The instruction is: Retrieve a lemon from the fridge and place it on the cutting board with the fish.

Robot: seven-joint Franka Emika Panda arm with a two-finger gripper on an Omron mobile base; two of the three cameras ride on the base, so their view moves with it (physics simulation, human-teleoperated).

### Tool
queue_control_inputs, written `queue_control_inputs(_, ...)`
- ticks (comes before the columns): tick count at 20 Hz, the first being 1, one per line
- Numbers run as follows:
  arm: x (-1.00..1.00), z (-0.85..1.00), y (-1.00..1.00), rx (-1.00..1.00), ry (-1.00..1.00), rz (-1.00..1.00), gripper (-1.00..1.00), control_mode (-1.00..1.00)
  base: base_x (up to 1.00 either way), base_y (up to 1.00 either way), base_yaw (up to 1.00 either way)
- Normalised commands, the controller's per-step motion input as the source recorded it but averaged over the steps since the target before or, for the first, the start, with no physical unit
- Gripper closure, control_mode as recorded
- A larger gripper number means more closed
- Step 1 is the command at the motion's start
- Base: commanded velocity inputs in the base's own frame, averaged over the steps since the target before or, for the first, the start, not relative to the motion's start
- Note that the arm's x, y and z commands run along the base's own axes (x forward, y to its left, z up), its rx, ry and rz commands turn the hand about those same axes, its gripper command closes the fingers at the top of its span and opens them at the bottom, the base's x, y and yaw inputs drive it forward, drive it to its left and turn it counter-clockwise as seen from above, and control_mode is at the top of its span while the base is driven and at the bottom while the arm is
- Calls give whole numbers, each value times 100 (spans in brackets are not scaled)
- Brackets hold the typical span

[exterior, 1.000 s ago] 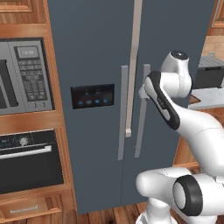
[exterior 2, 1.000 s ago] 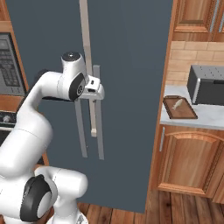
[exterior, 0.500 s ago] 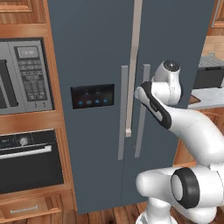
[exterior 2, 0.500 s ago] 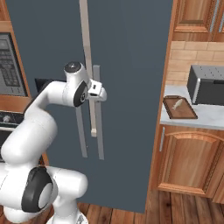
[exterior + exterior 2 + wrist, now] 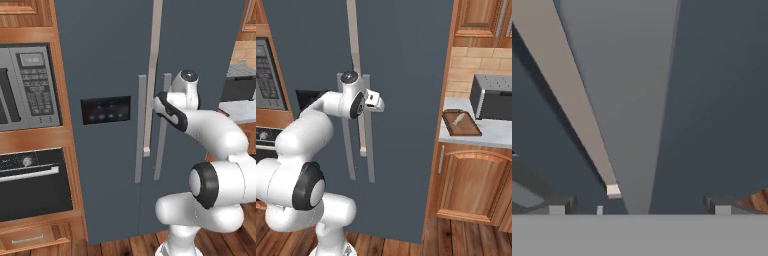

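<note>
The fridge point(image 5: 110, 55) is tall and dark blue-grey, and both its doors look shut, so the lemon is hidden. My gripper point(image 5: 378, 103) is open, close up against the right door's grey vertical handle point(image 5: 370, 150). In the hand view that handle point(image 5: 629, 100) runs up between my two fingertips point(image 5: 559, 206), with my gripper point(image 5: 638, 207) spread wide either side of it. The reddish-brown cutting board point(image 5: 461, 124) lies on the counter to the right, with the pale fish point(image 5: 458, 119) on it.
A pale beige strip point(image 5: 151, 80) runs down between the fridge doors. Left of the fridge are a microwave point(image 5: 30, 87) and a black wall oven point(image 5: 35, 182) in wooden cabinetry. A grey box appliance point(image 5: 491, 97) stands behind the board, above wooden cabinets point(image 5: 471, 185).
The arm has reached forward and brought the hand in toward the fridge's right handle. The gripper has stayed open.
</note>
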Motion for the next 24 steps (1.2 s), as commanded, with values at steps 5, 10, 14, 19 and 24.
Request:
queue_control_inputs(5,49,-18,-9,0,-4,0,-100,-100,0,0,0)
queue_control_inputs(10,51,-7,0,0,-2,0,-100,-100,0,0,0)
queue_control_inputs(14,47,-5,0,0,-4,0,-100,-100,0,0,0)
queue_control_inputs(19,45,-15,0,4,-8,2,100,-100,0,0,0)
queue_control_inputs(24,41,-9,0,6,-6,3,100,-100,0,0,0)
